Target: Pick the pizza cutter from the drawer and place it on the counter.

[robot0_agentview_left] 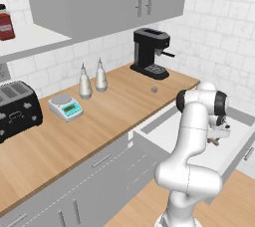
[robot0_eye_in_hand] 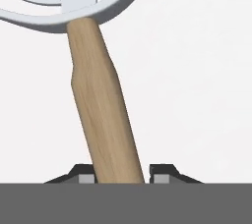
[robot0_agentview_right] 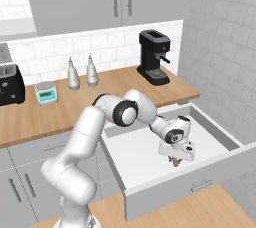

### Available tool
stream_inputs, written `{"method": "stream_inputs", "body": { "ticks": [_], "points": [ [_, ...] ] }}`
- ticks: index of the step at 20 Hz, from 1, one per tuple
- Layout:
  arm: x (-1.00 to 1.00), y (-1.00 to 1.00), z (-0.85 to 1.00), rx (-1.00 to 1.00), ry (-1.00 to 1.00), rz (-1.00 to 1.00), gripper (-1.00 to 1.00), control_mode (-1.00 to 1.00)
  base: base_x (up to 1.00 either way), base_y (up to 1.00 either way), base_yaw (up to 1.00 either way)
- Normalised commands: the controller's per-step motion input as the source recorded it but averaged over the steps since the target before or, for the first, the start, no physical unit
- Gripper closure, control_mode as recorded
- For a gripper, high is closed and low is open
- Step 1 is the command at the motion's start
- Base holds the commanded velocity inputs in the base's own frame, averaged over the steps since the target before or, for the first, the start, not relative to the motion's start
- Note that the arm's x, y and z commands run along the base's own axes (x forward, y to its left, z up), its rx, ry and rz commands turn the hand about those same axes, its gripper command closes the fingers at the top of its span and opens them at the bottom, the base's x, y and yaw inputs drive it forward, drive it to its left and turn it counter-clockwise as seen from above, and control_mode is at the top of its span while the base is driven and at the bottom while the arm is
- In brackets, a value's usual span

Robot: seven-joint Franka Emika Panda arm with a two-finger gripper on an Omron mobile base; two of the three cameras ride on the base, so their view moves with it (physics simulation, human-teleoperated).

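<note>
With the pincer (robot0_eye_in_hand: 119, 178) closed on the pizza cutter's (robot0_eye_in_hand: 101, 115) tan handle (wheel end forward), the robot should lift straight clear of the drawer (robot0_agentview_right: 227, 142) walls before swinging toward the tabletop (robot0_agentview_right: 125, 89).

The claw (robot0_agentview_right: 176, 161) hangs inside the open drawer (robot0_agentview_right: 220, 137), low over its floor, with the pizza cutter (robot0_eye_in_hand: 101, 115) running forward from between its fingertips (handle nearest, wheel farthest). Behind and above the claw lies the counter (robot0_agentview_right: 120, 92); on it, the coffee machine (robot0_agentview_right: 154, 57) stands behind, while two bottles (robot0_agentview_right: 82, 72), kitchen scale (robot0_agentview_right: 46, 92) and toaster (robot0_agentview_right: 10, 84) sit off to the left.
</note>
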Motion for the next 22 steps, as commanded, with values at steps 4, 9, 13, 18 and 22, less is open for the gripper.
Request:
{"method": "stream_inputs", "body": {
  "ticks": [4, 9, 13, 18, 22],
  "points": [
    [-0.34, 0.01, 0.80, 0.00, -0.22, 0.00, 1.00, -1.00, 0.00, 0.00, 0.00],
    [-0.30, 0.31, 1.00, 0.00, -0.33, 0.00, 1.00, -1.00, 0.00, 0.00, 0.00],
    [-0.04, 0.81, 1.00, 0.00, -0.33, 0.03, 1.00, -1.00, 0.00, 0.00, 0.00],
    [0.07, 1.00, 1.00, -0.02, -0.26, 0.07, 1.00, -1.00, 0.00, 0.00, 0.00],
    [0.35, 1.00, 1.00, -0.01, -0.16, 0.09, 1.00, -1.00, 0.00, 0.00, 0.00]
  ]
}}
